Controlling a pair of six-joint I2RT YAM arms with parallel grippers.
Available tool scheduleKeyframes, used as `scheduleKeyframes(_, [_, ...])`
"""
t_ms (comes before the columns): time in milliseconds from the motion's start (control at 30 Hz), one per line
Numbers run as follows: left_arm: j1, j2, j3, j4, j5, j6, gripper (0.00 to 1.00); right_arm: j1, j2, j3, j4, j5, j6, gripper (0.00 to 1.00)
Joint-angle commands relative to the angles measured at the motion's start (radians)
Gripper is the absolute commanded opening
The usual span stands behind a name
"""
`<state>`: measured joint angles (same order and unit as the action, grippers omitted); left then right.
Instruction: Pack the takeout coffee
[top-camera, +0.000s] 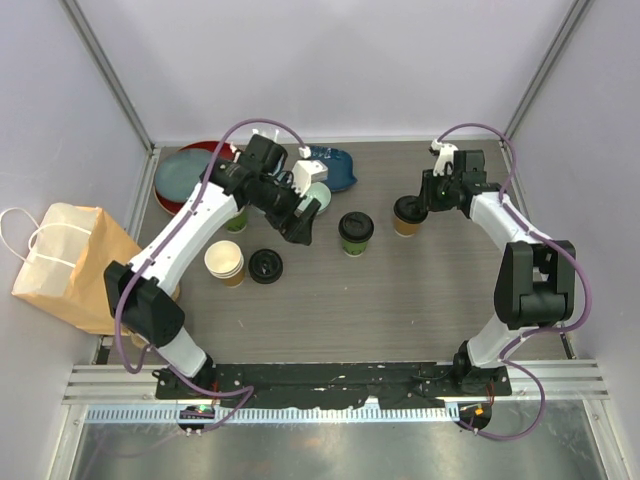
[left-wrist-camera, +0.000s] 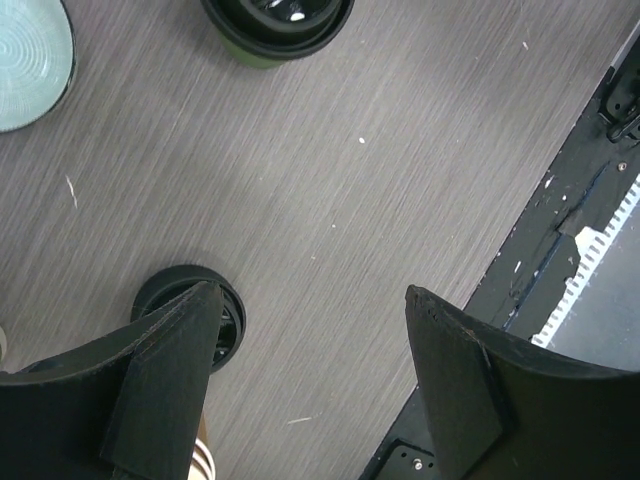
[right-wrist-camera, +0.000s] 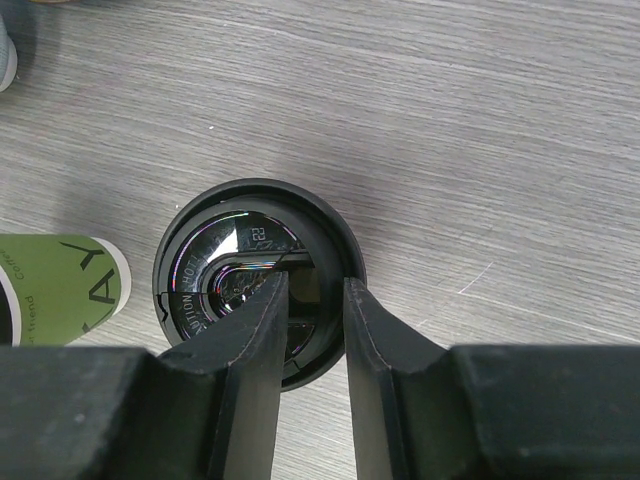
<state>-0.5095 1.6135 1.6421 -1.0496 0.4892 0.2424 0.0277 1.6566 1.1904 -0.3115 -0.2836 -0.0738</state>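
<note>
Grey table (top-camera: 400, 300): right fingers (right-wrist-camera: 255, 360) poised narrowly atop brown cup (right-wrist-camera: 205, 250) (grip unclear), left fingers (left-wrist-camera: 170, 370) splayed empty.

Grey wood-grain desk (right-wrist-camera: 480, 120), matt, finely scratched. Glossy black plastic lid (right-wrist-camera: 215, 250) on brown paper cup (top-camera: 405, 228). Matt black right tool fingers (right-wrist-camera: 250, 380), slightly grainy. Creased brown paper bag (top-camera: 70, 265). Shiny teal plate (left-wrist-camera: 25, 60), perhaps glazed ceramic.

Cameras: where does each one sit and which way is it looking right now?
Top external: above and behind the robot, looking down on the table; left arm and right arm show whole.
Left wrist: on the left arm, looking down past the open left gripper at the lid stack and green cup.
Right wrist: straight down past the right gripper onto the brown cup lid.
Shared: the green cup shows in all three.
</note>
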Motion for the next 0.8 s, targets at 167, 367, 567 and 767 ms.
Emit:
scheduleKeyframes(167, [-0.067,0.131,0.154,0.128,0.049,-0.155,0.72,0.054,-0.044,-0.055,-0.008,0.009,0.009,0.33])
scheduleKeyframes(367, [-0.17,0.232,0.246,0.16,0.012,-0.203,0.67,0.084,-0.089,-0.074,-0.063,0.035,0.017,0.34])
scheduleKeyframes(567, [-0.268,0.305,0.288,0.149,-0.024,-0.184,0.63,0.123,-0.121,-0.094,-0.104,0.061,0.057,0.33])
scheduleKeyframes(767, [-0.319,0.358,0.309,0.152,-0.046,-0.178,0.61,0.152,-0.199,-0.155,-0.12,0.086,0.095,0.33])
